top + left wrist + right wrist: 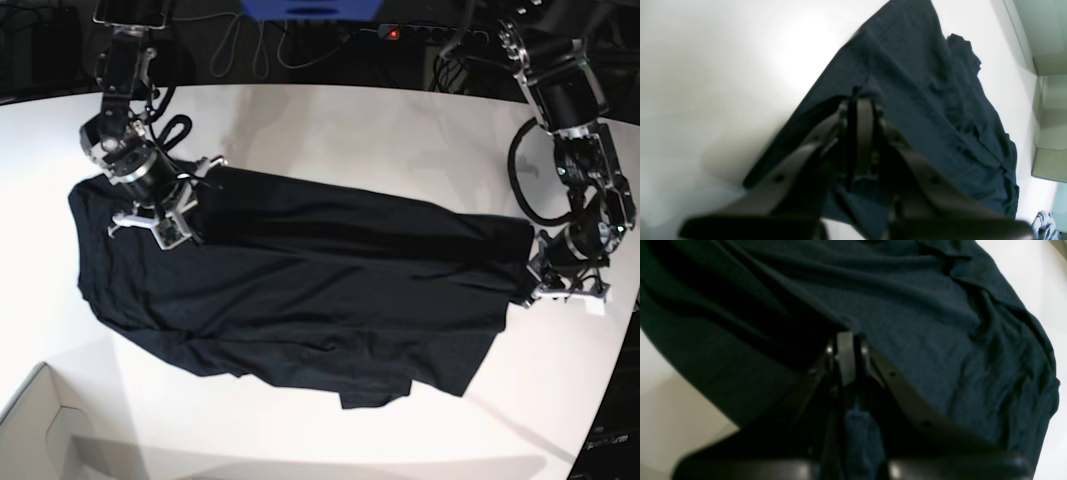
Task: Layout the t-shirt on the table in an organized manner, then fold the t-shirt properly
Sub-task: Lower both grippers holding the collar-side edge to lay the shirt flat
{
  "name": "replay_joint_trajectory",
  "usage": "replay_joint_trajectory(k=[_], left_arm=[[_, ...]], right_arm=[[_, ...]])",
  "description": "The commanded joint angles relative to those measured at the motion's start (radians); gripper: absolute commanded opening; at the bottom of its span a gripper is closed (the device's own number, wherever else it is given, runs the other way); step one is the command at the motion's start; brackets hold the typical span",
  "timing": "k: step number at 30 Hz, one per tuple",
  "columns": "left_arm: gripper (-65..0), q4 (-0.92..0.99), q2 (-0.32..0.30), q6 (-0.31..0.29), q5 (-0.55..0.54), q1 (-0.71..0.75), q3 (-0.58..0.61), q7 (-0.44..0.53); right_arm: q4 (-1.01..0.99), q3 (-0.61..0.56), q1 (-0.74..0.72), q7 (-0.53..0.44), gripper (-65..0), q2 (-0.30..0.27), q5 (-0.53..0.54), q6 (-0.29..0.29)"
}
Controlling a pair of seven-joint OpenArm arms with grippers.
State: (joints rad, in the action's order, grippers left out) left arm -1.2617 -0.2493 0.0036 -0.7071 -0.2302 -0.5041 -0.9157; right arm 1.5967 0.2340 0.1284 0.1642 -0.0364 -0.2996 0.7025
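Base view: t-shirt (300,300) spread across desk (400,140), stretched btwn both arms. Left gripper (530,290) and right gripper (185,215) each clamped on a fabric edge. Soft, light, limp cloth w/ wrinkles; prob sags and slips if pinched thin. Best hold at hem or shoulder corners, taut.

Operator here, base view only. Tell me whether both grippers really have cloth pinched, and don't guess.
Observer: The left wrist view shows the left gripper shut, with a fold of the t-shirt between its fingertips.
Operator: Now the right one.
Observer: In the right wrist view the right gripper is shut on the t-shirt too, and cloth bunches between its fingers.
Operator: Check beyond the left arm.
Observer: A small blue-and-white cloth lies at the table edge.
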Motion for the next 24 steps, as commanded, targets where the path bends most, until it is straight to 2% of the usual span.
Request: replay_joint_trajectory(k=[1, 6, 9, 14, 17, 21, 24], left_arm=[[-61.7, -0.014, -0.022, -0.007, -0.013, -0.021, -0.003, 0.007], [-41.1, -0.017, -0.035, -0.007, -0.015, -0.015, -0.003, 0.007], [-33.9, -0.028, -0.037, -0.007, -0.019, 0.018, -0.011, 0.010], [-33.0, -0.017, -0.040, -0.004, -0.015, 0.051, -0.012, 0.020], [-33.0, -0.006, -0.046, -0.006, -0.015, 0.073, -0.012, 0.034], [-33.0, 0.000, -0.041, -0.006, -0.015, 0.101, -0.005, 0.100], [-32.9, 0.004, -0.017, -0.006, -0.013, 0.111, -0.005, 0.126]], right_arm=[[0.017, 0.000, -0.006, -0.025, -62.7, -0.017, 0.017, -0.004], [0.020, 0.008, -0.002, -0.024, -45.1, -0.027, 0.015, -0.004], [0.035, 0.011, -0.002, -0.024, -36.5, -0.029, 0.015, -0.004], [0.080, 0.080, 0.020, -0.030, -28.5, -0.021, 0.017, -0.004], [0.096, 0.092, 0.057, -0.033, -28.1, -0.023, 0.018, -0.004], [0.093, 0.094, 0.098, -0.035, -28.1, -0.026, 0.018, -0.004], [0.092, 0.092, 0.123, -0.035, -28.1, -0.026, 0.018, -0.004]])
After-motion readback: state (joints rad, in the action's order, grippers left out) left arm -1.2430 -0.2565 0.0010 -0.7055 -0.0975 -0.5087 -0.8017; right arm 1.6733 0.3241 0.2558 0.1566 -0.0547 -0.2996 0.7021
